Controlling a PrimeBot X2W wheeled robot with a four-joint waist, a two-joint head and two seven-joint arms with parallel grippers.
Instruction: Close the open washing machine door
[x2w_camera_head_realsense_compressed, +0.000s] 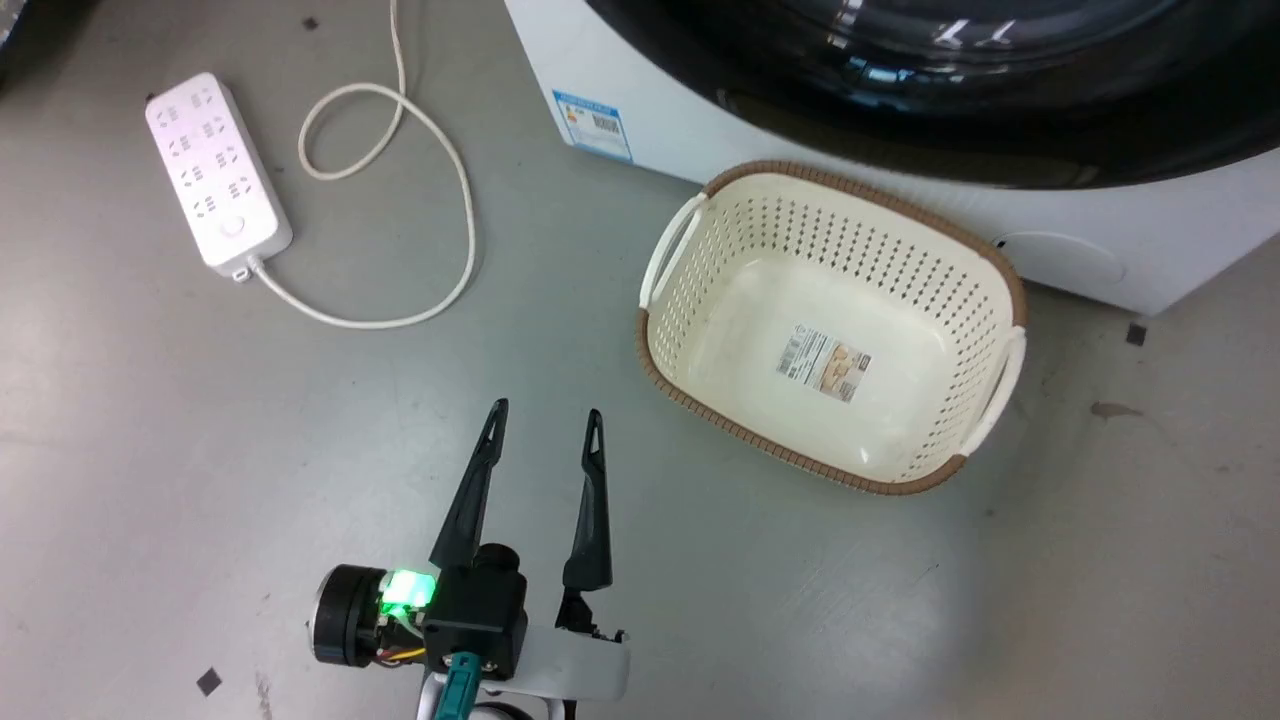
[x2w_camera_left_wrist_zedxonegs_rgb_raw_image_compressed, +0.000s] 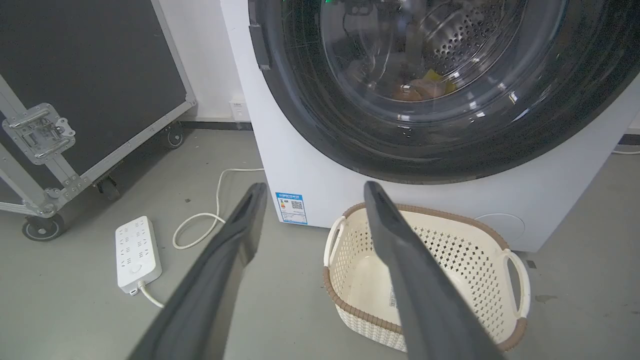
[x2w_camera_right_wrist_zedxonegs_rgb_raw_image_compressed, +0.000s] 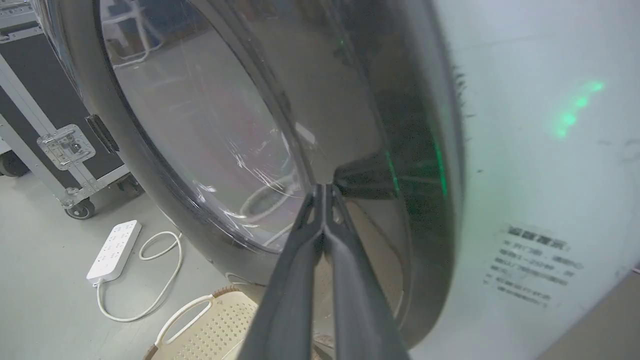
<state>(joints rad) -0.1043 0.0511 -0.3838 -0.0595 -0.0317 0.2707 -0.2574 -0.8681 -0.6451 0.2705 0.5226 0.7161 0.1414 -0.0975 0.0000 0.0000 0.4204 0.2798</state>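
The white washing machine (x2w_camera_left_wrist_zedxonegs_rgb_raw_image_compressed: 310, 175) stands ahead with its round black-rimmed door (x2w_camera_left_wrist_zedxonegs_rgb_raw_image_compressed: 440, 150) lying against its front; drum holes show through the glass. I cannot tell whether it is latched. In the right wrist view my right gripper (x2w_camera_right_wrist_zedxonegs_rgb_raw_image_compressed: 325, 187) is shut and empty, its tips against the door (x2w_camera_right_wrist_zedxonegs_rgb_raw_image_compressed: 200, 125) near the rim edge beside the white front (x2w_camera_right_wrist_zedxonegs_rgb_raw_image_compressed: 540, 150). My left gripper (x2w_camera_head_realsense_compressed: 545, 415) hangs open over the floor, short of the machine (x2w_camera_head_realsense_compressed: 680, 130), with nothing between its fingers (x2w_camera_left_wrist_zedxonegs_rgb_raw_image_compressed: 240, 225). The door's lower rim (x2w_camera_head_realsense_compressed: 950, 120) crosses the head view's top.
A cream perforated basket (x2w_camera_head_realsense_compressed: 860, 190) sits empty on the floor right in front of the machine. To the left lie a white power strip (x2w_camera_head_realsense_compressed: 215, 175) and its looped cable (x2w_camera_head_realsense_compressed: 440, 200). A black wheeled flight case (x2w_camera_left_wrist_zedxonegs_rgb_raw_image_compressed: 75, 75) stands further left.
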